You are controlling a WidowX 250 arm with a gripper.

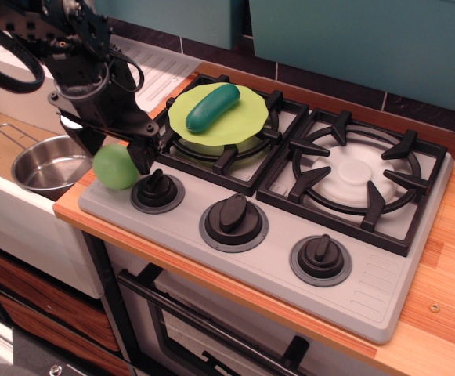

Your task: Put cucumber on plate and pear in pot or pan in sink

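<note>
The pale green pear (114, 168) sits on the stove's front left corner, by the first knob. My gripper (116, 153) has come down over it, with its jaws either side of the pear and still spread. The right fingertip (143, 159) is by the pear's right side and the left one is at its upper left. The dark green cucumber (211, 107) lies on the lime-green plate (248, 111), which rests on the left burner. The steel pot (48, 166) stands in the sink (14, 210), just left of the pear.
The grey stove (368, 290) has three black knobs (233, 214) along its front and a bare right burner (358, 178). The ribbed white drainboard (163, 66) lies behind the arm. Wooden counter (454, 258) runs along the right.
</note>
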